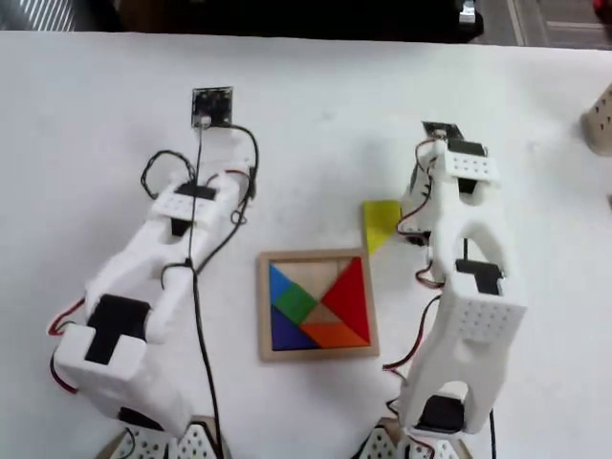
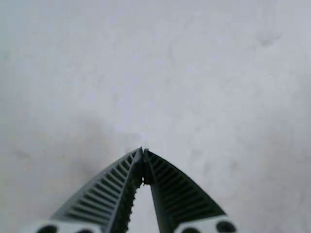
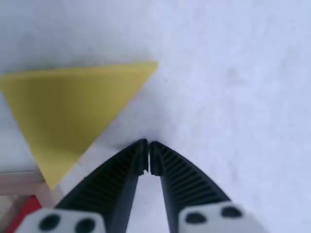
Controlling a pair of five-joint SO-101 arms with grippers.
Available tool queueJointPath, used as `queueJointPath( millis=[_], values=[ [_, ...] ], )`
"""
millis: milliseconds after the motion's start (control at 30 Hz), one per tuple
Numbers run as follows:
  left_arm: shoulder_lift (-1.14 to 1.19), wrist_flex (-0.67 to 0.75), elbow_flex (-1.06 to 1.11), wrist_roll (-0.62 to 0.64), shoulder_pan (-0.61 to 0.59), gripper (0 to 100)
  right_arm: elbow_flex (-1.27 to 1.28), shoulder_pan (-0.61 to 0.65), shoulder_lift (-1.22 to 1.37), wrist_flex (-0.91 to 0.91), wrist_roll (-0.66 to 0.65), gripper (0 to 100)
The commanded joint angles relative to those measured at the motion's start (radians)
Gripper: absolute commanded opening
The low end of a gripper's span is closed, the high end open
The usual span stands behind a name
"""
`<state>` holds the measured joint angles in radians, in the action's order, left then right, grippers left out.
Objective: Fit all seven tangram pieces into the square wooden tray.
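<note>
White table, dark strip behind it

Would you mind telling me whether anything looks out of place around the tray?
Yes: the yellow triangle lies on the table outside the wooden tray, beside its far right corner, leaving a triangular gap along the tray's far edge.

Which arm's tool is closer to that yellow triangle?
Right. The right tool sits just beside the yellow triangle, not touching it; the left tool is over bare table, far off.
</note>
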<state>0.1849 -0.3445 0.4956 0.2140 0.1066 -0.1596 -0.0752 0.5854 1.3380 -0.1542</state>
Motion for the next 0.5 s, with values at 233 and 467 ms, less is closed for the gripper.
queueJointPath(
  millis=[233,467],
  values=[
    [-0.013,0.021,-0.06,0.018,-0.045,2,-0.288,0.102,0.137,-0.005,0.071,1.8],
    [-0.007,0.021,-0.089,0.018,-0.074,2,-0.496,0.243,0.239,0.116,0.068,1.8]
  ],
)
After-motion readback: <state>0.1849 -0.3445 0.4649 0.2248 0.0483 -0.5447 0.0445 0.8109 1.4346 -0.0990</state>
